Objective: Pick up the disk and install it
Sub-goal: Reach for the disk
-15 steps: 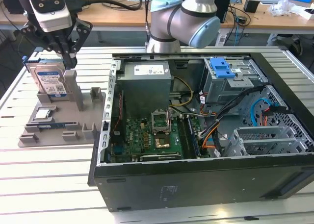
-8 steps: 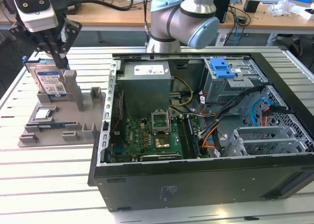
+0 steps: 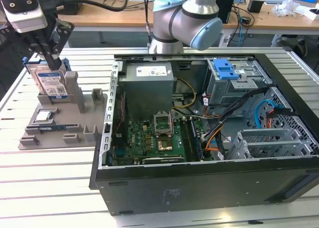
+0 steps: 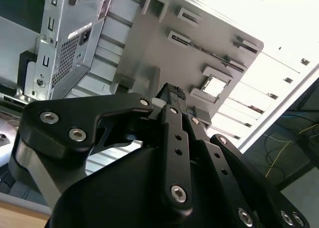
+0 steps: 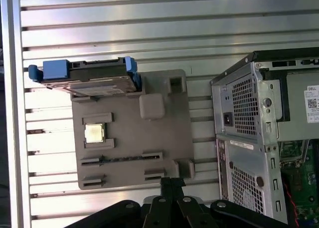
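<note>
the disk (image 3: 50, 83) stands on edge at one end of the grey holder (image 3: 55, 130); the jaws hang above the holder, closed and empty. likely dense, rigid, shock-sensitive: best gripped across its blue frame edges.

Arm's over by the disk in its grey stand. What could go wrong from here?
1. The disk stands on edge in the grey fixture. An off-centre descent by the gripper could tip or wedge it.
2. Loose cables run beside the drive cage inside the case. They might snag the disk on its way in.
</note>
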